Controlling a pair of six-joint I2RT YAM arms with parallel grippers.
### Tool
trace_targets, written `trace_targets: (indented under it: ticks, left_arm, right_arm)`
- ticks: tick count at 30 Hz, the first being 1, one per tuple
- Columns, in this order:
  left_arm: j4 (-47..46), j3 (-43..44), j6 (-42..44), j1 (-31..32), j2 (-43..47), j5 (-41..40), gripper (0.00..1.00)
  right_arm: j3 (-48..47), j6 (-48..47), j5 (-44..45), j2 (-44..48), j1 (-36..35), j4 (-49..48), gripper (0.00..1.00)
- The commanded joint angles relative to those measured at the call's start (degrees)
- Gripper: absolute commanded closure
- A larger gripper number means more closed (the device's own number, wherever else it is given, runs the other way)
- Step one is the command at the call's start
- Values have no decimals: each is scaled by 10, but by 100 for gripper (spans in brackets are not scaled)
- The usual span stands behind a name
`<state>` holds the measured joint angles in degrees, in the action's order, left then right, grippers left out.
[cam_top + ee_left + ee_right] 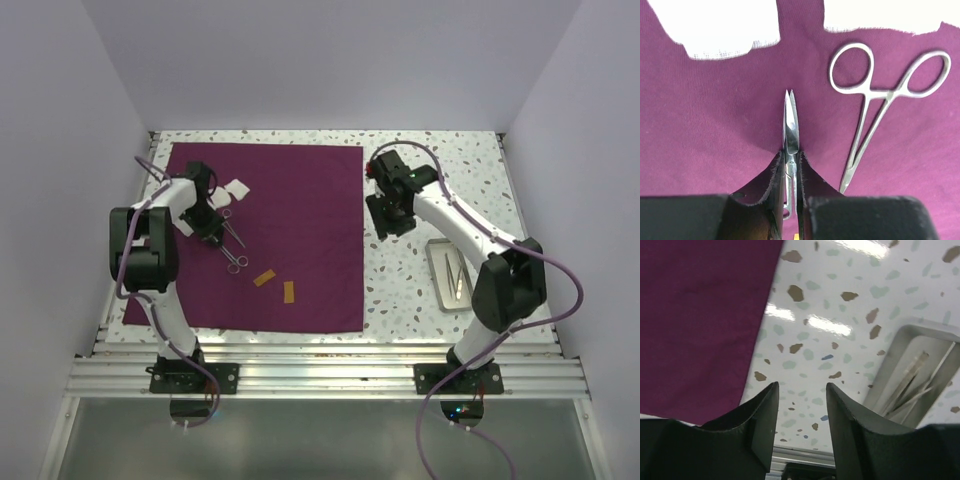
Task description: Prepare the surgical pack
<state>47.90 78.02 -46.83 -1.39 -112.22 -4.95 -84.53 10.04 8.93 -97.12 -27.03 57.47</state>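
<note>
Plum-purple cloth (300, 205), the surgical pack in its unfolded form, lies flat as a large square over the left and middle of the tabletop (420, 160), reaching from near the far edge to near the near edge, so we judge the job to be at the loading stage and not yet at wrapping. On the cloth's far left part we see three white gauze pieces (725, 27) and ring-handled forceps (860, 146), and toward the near edge two small tan strips (265, 278) lie side by side. The left gripper (788, 160) is down on that far left part with its fingers pressed together on a pointed steel instrument (790, 120), whose tips rest on or just above the fabric beside the forceps; we cannot tell which. The right gripper (801, 387) hangs with its fingers spread and nothing between them over bare tabletop, between the cloth's right edge and the metal tray (433, 275) near the right edge. Slim tools (456, 275) lie in that tray, so we take it that more items are left to carry across, after which the cloth has to be folded into a bundle
</note>
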Motion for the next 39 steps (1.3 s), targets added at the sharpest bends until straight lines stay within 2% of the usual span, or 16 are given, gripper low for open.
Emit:
trace_targets:
  ticks: [1, 6, 12, 15, 16, 18, 23, 28, 31, 34, 37, 38, 39]
  left_arm:
    - [-26, -24, 15, -3, 72, 19, 100]
    - [-51, -59, 23, -2, 153, 44, 100]
    - [-68, -110, 29, 1, 208, 69, 100]
    - [-70, -132, 31, 9, 229, 80, 100]
    - [-70, -140, 31, 9, 234, 88, 100]
    - [-68, -152, 31, 10, 253, 93, 100]
    - [-60, -166, 28, 31, 282, 101, 100]
    - [-53, -171, 23, 36, 301, 115, 100]
    - [-50, -172, 18, 41, 307, 120, 100]
    - [-53, -172, 15, 41, 315, 128, 100]
    - [-56, -164, 13, 41, 315, 139, 100]
    - [-54, -161, 13, 41, 315, 141, 100]
    - [-51, -148, 18, 40, 312, 139, 91]
  right_arm:
    - [-35, 7, -86, -8, -26, -42, 53]
    - [-36, 49, -211, -32, -53, -125, 45]
    - [-33, 152, -409, -107, -82, -313, 40]
    - [-40, 222, -486, -158, -99, -453, 31]
    - [-49, 236, -499, -175, -104, -501, 30]
    - [-91, 249, -522, -225, -123, -534, 28]
    - [-170, 268, -556, -318, -160, -573, 23]
    - [-192, 298, -567, -374, -192, -643, 24]
    - [-198, 320, -564, -388, -208, -656, 28]
    - [-185, 346, -565, -387, -216, -681, 41]
    - [-175, 363, -572, -383, -215, -688, 78]
    - [-173, 363, -574, -374, -215, -682, 100]
    - [-172, 342, -555, -365, -211, -633, 100]
